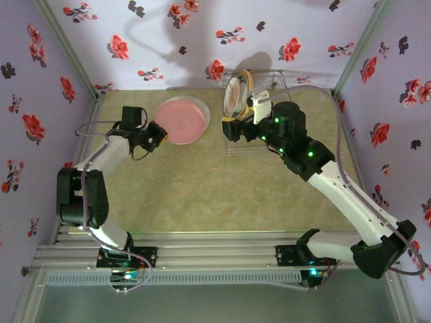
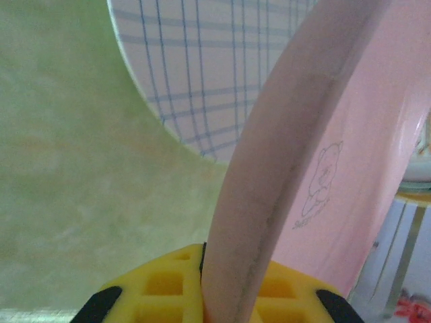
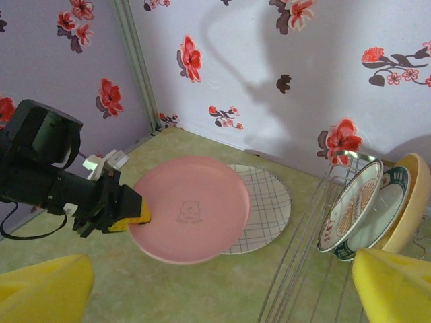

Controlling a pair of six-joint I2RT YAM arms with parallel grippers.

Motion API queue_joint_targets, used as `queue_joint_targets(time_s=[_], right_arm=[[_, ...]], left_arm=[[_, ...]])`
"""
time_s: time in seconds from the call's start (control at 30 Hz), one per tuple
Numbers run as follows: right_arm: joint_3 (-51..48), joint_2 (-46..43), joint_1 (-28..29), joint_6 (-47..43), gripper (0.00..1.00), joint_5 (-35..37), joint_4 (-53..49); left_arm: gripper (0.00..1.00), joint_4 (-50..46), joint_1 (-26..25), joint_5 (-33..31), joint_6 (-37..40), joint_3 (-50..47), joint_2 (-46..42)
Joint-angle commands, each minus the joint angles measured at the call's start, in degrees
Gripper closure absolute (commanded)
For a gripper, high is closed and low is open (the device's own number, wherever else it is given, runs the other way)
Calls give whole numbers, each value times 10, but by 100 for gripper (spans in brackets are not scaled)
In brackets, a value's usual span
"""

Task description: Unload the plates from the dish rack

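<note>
1. The left gripper point(image 1: 157, 132) was clamped on the rim of the pink plate point(image 1: 183, 120), to the left of the dish rack point(image 1: 237, 144).
2. The pink plate overlapped a grid-patterned plate point(image 3: 266, 202) lying on the table point(image 1: 202, 195) beside the rack.
3. The right gripper point(image 3: 215, 293) was spread wide and held nothing, close to the rack's near side.
4. A sunburst plate point(image 3: 351, 205), a green-rimmed plate point(image 3: 389, 202) and an orange-yellow plate point(image 3: 417, 182) stood on edge in the rack.

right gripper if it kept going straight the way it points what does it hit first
Probably the wire rack, whose thin wires cross between the open fingers of the right gripper; past it lies the checked plate. Depth is unclear.
</note>
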Motion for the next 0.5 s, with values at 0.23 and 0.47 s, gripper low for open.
queue_joint_targets(time_s=[0.23, 0.47], right_arm=[[12, 15, 5, -8, 1, 6, 18], [14, 20, 5, -11, 1, 3, 15]], left_arm=[[100, -109, -10, 100, 170, -75, -29], [100, -103, -15, 99, 192, -97, -7]])
